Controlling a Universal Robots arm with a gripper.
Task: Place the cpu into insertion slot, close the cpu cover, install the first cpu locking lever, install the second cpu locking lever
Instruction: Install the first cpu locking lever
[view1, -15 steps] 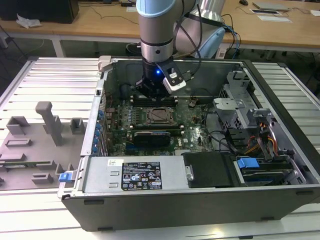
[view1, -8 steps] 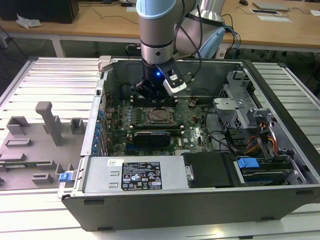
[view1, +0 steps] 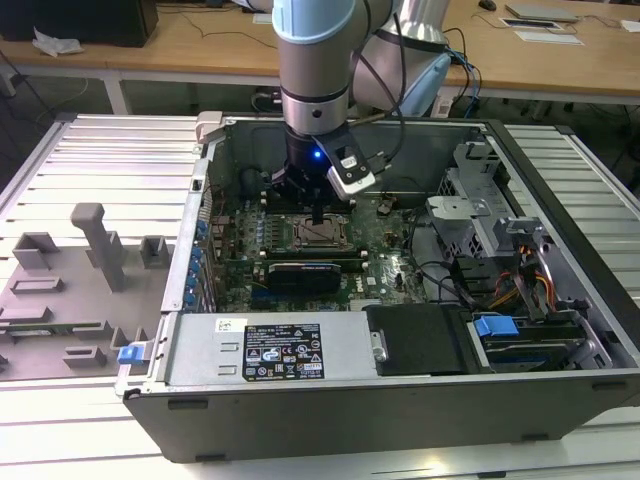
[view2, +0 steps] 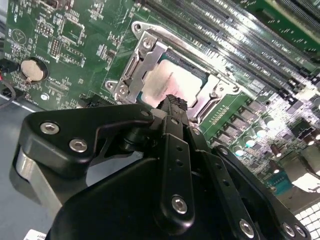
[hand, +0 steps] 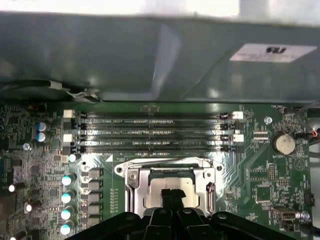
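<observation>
The cpu (view2: 161, 84) lies flat in the insertion slot (hand: 121, 169) on the green board, its pale top showing through the window of the cpu cover (view2: 146, 54). The silvery cover frame (hand: 133, 181) lies down over the chip. My gripper (view2: 174, 102) hangs just above the cpu's middle, fingers shut together with nothing between them. In the first wrist view the black fingertips (hand: 162, 196) hide the chip's near part (hand: 170, 181). In the exterior view the gripper (view1: 318, 214) stands upright over the socket (view1: 318, 235) inside the open computer case.
Long black memory slots (hand: 155, 132) run beside the socket. A coin battery (hand: 283, 144) sits on the board. A graphics card (view1: 305, 272), a power supply (view1: 270, 350) and a drive cage (view1: 482, 215) crowd the case. A grey fixture tray (view1: 70, 285) lies at the exterior view's left.
</observation>
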